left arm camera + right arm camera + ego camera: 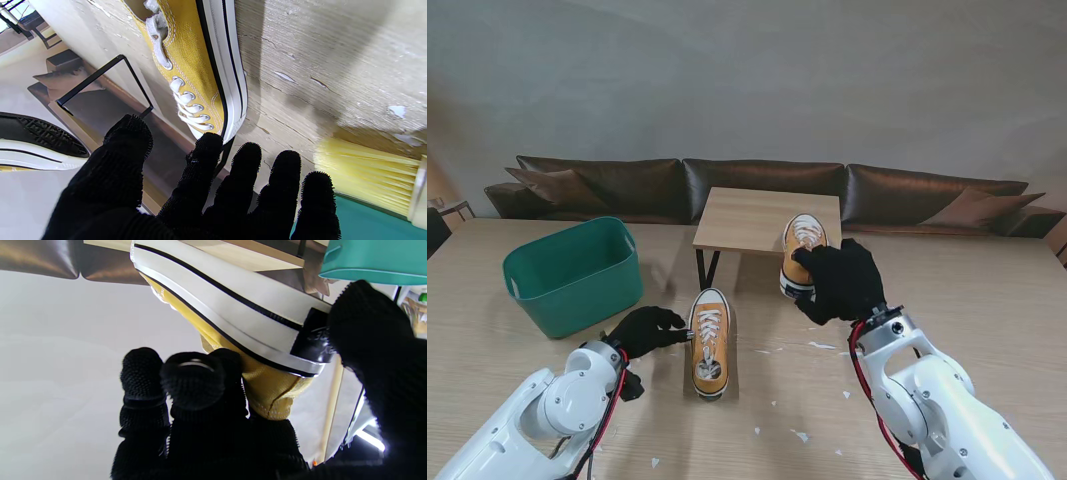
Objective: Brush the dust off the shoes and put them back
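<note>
Right hand (pixel 842 280) in a black glove, wrapped round the heel of a yellow sneaker (pixel 801 256): thumb (pixel 373 336) against the black heel patch, fingers (pixel 193 380) curled into the collar. Held shoe with its toe pointing away, over the near right corner of the small wooden stand (pixel 752 217); impossible to tell whether the sole rests on it or hangs just clear. Left hand (pixel 645 328), also gloved, holding nothing, fingers (pixel 247 166) spread and reaching toward the second sneaker (pixel 710 343), fingertips just beside its side; actual contact unclear. Second sneaker flat on the table (pixel 987 300), upright, toe toward the stand.

Green bin (pixel 575 274) to the left, beyond the left hand. Interior looking bare from the stand view. Pale yellow brush bristles (pixel 363 180) seen in the left wrist view beside the teal wall; position relative to the bin uncertain.

Both shoes: mustard-yellow canvas, white laces, silver eyelets, white rubber sole with a black stripe. White flecks (pixel 799 435) scattered over the table near the second sneaker.
</note>
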You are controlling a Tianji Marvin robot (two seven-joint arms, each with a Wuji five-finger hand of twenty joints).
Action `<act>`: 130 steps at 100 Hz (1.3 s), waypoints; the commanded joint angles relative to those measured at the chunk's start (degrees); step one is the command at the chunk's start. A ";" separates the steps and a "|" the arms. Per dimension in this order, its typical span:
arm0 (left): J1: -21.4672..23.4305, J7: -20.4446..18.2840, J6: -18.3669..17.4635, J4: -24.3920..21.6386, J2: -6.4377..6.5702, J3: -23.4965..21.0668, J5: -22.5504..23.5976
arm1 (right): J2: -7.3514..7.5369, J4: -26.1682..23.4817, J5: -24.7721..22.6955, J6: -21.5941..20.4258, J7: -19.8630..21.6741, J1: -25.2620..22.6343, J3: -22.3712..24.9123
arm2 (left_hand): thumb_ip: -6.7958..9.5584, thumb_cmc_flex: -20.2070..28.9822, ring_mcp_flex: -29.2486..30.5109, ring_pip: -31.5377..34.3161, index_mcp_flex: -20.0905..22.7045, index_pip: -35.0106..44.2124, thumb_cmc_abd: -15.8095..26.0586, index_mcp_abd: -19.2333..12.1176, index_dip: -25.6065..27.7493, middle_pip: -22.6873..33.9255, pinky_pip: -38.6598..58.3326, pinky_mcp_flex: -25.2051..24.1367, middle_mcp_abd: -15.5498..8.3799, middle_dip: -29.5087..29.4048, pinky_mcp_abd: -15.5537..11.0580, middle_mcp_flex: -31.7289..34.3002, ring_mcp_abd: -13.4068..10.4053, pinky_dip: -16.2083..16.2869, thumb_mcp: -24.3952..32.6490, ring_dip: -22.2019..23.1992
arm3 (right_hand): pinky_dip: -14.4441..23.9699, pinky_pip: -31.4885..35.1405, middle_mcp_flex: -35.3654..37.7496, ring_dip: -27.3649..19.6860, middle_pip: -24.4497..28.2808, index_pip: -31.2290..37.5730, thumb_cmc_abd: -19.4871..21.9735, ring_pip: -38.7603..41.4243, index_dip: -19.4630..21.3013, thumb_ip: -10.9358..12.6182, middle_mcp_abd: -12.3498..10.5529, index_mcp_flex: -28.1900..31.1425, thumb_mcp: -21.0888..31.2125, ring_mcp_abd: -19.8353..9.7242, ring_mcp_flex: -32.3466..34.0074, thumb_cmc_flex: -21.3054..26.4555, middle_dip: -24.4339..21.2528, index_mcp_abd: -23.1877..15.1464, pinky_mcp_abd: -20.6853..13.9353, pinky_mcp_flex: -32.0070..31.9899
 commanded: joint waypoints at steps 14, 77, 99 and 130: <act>0.63 -0.56 0.36 -0.62 -0.37 -0.41 0.21 | -0.40 -3.64 1.77 -4.41 -1.82 -4.11 2.28 | 2.04 1.06 -2.45 -0.87 1.37 0.17 2.32 0.64 0.42 -0.19 -1.79 -0.60 0.58 -0.38 0.88 -0.36 1.02 0.85 -1.45 0.25 | 1.53 0.25 0.21 1.18 1.37 14.85 5.31 0.55 6.27 2.91 -7.37 6.26 10.05 -0.81 1.46 9.47 1.59 4.23 -1.30 6.67; 0.32 -0.50 2.26 0.29 -0.46 -0.23 0.08 | -1.05 -4.90 6.38 -16.71 -6.99 -12.53 4.47 | 2.06 1.22 -2.64 -0.96 1.34 0.12 2.38 0.84 0.43 -0.19 -1.82 -0.75 0.82 -0.37 0.86 -0.38 1.10 0.91 -1.32 0.28 | 2.76 -0.50 0.63 1.51 0.82 14.62 4.89 0.44 6.19 2.73 -7.30 6.58 10.27 -0.75 1.46 9.34 1.79 3.84 -1.17 7.13; 0.43 -0.42 3.06 0.00 -0.48 -0.18 0.31 | -0.94 -4.32 6.00 -19.12 -8.29 -13.65 4.08 | 2.05 1.22 -2.60 -0.96 1.47 0.17 2.42 0.87 0.44 -0.18 -1.82 -0.76 0.82 -0.37 0.80 -0.37 0.97 0.93 -1.34 0.30 | 2.95 -0.63 0.64 1.52 0.76 14.63 4.85 0.32 6.19 2.70 -7.31 6.58 10.33 -1.02 1.48 9.23 1.84 3.84 -1.18 7.12; 0.47 -0.17 4.10 -0.19 -0.58 -0.04 0.26 | -0.85 0.58 6.23 -18.61 -9.33 -10.62 0.16 | 2.05 1.26 -2.61 -1.00 1.28 0.06 2.40 0.84 0.40 -0.20 -1.83 -0.81 0.80 -0.38 0.73 -0.44 1.08 0.96 -1.35 0.32 | 3.04 -0.84 0.83 1.58 0.60 14.46 4.63 0.32 6.18 2.59 -7.34 6.87 10.53 -0.79 1.46 9.04 1.84 3.41 -1.22 7.13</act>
